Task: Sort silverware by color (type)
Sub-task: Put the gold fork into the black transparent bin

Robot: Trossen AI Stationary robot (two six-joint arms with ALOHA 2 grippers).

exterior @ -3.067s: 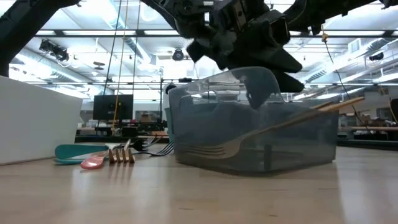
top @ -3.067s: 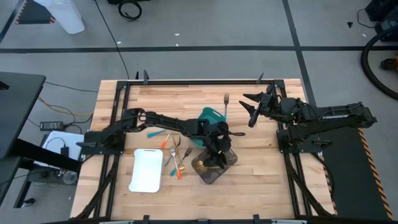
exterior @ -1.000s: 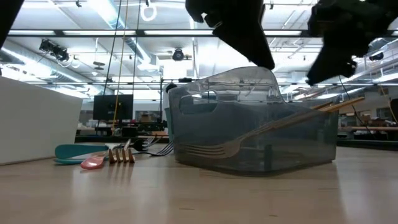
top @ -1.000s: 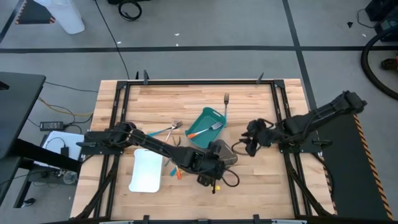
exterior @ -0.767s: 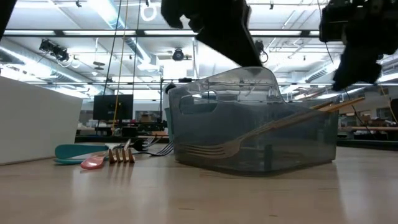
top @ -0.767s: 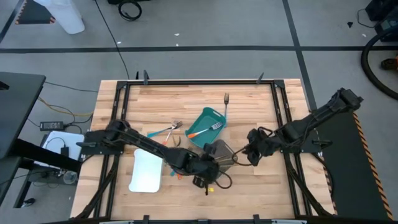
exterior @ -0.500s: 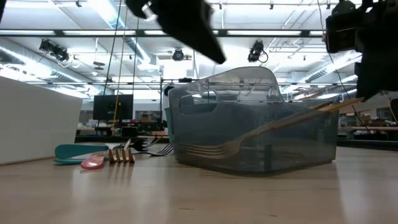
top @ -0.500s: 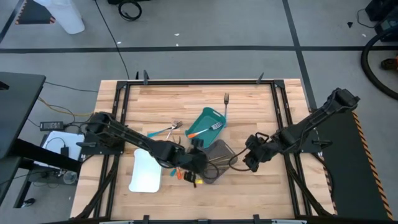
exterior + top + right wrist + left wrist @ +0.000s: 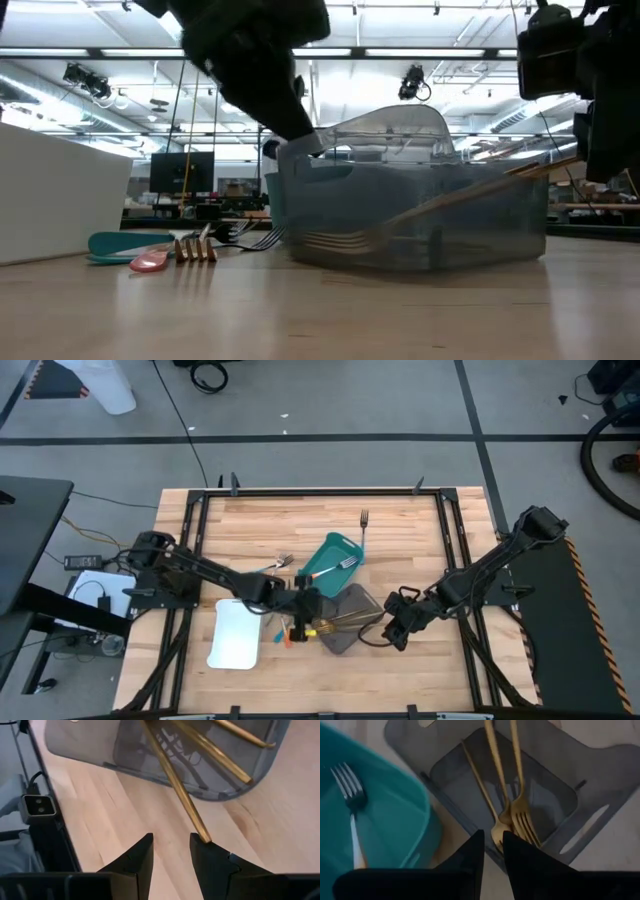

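A clear grey tray (image 9: 352,600) near the table's middle holds several gold forks (image 9: 520,815), and one gold handle (image 9: 175,785) sticks out over its rim. My left gripper (image 9: 306,622) is at the tray's left side, slightly open, with its fingertips (image 9: 481,840) over the tray wall. My right gripper (image 9: 390,634) hovers open just right of the tray, near that handle's free end. A teal tray (image 9: 322,550) holds an orange-handled fork (image 9: 328,568). Loose orange- and teal-handled pieces (image 9: 278,622) lie left of the grey tray. My left gripper's slightly open fingertips meet the grey tray's upper rim at its left corner (image 9: 308,142), slanting down from the table's left. The tray stays flat on the table. My right gripper: the gold handle's free end (image 9: 204,839) lies beside one fingertip; I cannot tell whether they touch.
A white tray (image 9: 235,635) sits near the left front. A teal-handled piece (image 9: 262,570) and a lone fork (image 9: 364,525) lie farther back. The table's frame rails (image 9: 445,540) run along both sides. Bare wood shows at the near right.
My left gripper has swung from over the grey tray's middle toward the table's left, ending at the tray's left rim. My right gripper has moved toward the near edge and slightly left, beside the tray. The grey tray has shifted slightly.
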